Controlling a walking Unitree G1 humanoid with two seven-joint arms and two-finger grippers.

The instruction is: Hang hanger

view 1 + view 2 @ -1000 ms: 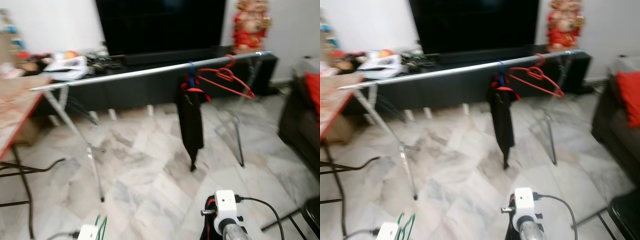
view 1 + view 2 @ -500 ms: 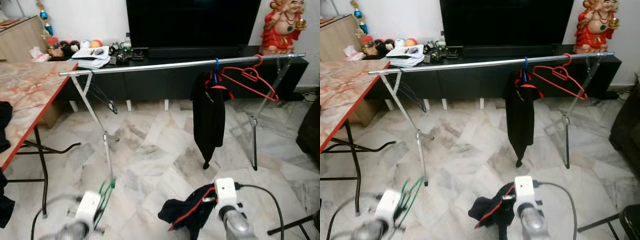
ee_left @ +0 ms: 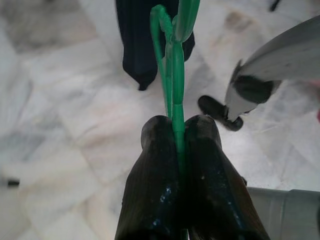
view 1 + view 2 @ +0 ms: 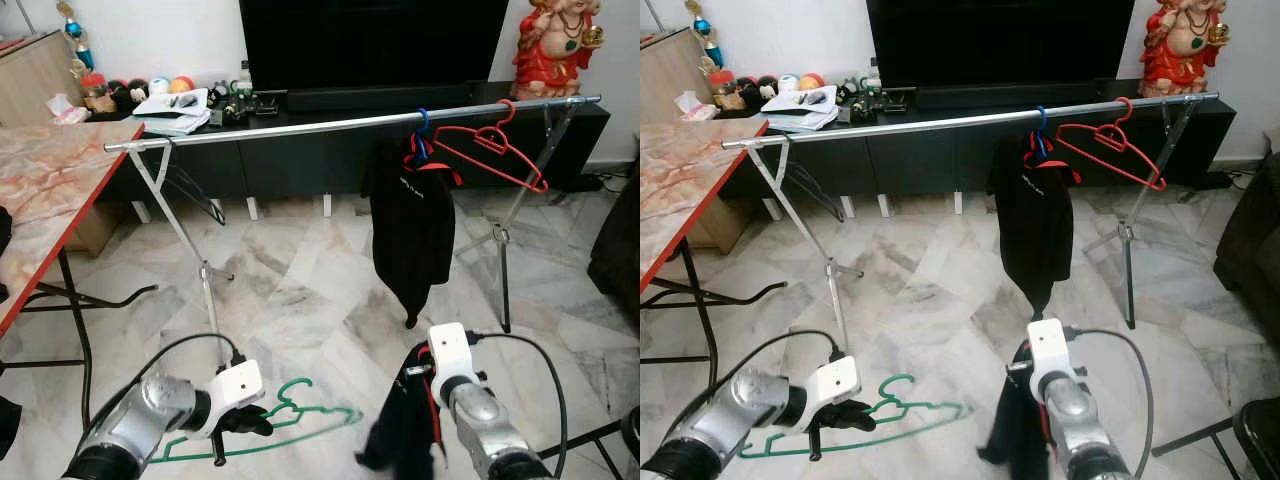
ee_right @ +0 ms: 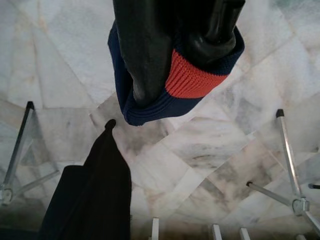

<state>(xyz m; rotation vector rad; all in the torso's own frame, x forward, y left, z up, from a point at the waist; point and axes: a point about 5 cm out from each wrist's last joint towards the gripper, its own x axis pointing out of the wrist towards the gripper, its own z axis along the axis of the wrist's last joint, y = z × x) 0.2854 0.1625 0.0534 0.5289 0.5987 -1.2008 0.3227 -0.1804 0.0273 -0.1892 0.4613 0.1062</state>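
Note:
My left gripper [image 4: 243, 420] is low at the front left, shut on a green hanger [image 4: 292, 414] that lies roughly level, its hook pointing towards the rail. In the left wrist view the fingers [image 3: 155, 165] pinch the green hanger [image 3: 172, 60]. My right gripper [image 5: 182, 60] is spread open inside a dark garment [image 4: 400, 432] with a red and navy cuff [image 5: 192, 82], which droops below it. Ahead, a silver rail [image 4: 300, 128] on tripod stands carries a black garment [image 4: 412, 230] on a blue hanger [image 4: 421, 126] and a bare red hanger [image 4: 490, 150].
A marble-topped table [image 4: 50, 190] with a red edge stands on the left. Behind the rail are a black TV console [image 4: 290, 165], a TV [image 4: 370, 40] and a red statue [image 4: 550, 45]. Tripod legs [image 4: 203, 265] splay over the marble floor. A dark sofa [image 4: 620, 250] is at the right.
My left arm has come up and forward, bringing the green hanger from hanging down to level. The dark garment on the right gripper has shifted and now droops straight below it.

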